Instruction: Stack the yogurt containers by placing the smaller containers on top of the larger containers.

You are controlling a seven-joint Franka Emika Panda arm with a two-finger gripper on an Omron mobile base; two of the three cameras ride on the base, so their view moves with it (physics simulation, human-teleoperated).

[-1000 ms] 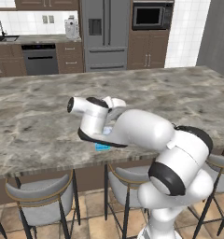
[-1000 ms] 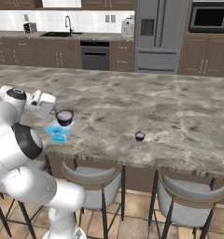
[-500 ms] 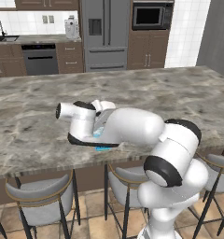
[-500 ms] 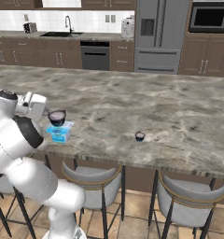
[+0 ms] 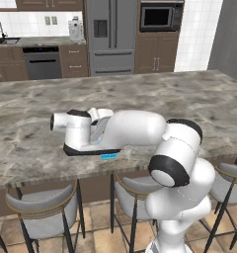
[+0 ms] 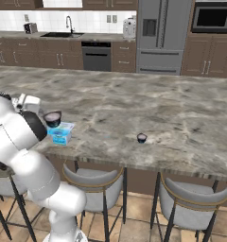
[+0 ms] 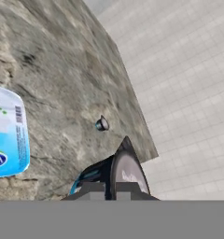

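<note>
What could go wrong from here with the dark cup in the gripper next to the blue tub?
1. The gripper holds the small dark cup toward one corner of the light-blue tub, not clearly centred; released there, it may catch the rim and tip.
2. The tub sits close to the front edge of the counter, so a nudge while lowering could push it off.
3. The tiny cup also stands near that edge.

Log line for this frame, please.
phase: stacking first cup | tool: shut on small dark cup | small dark cup: at light-blue tub top, contact unclear | tiny cup: apart on counter, unstacked
</note>
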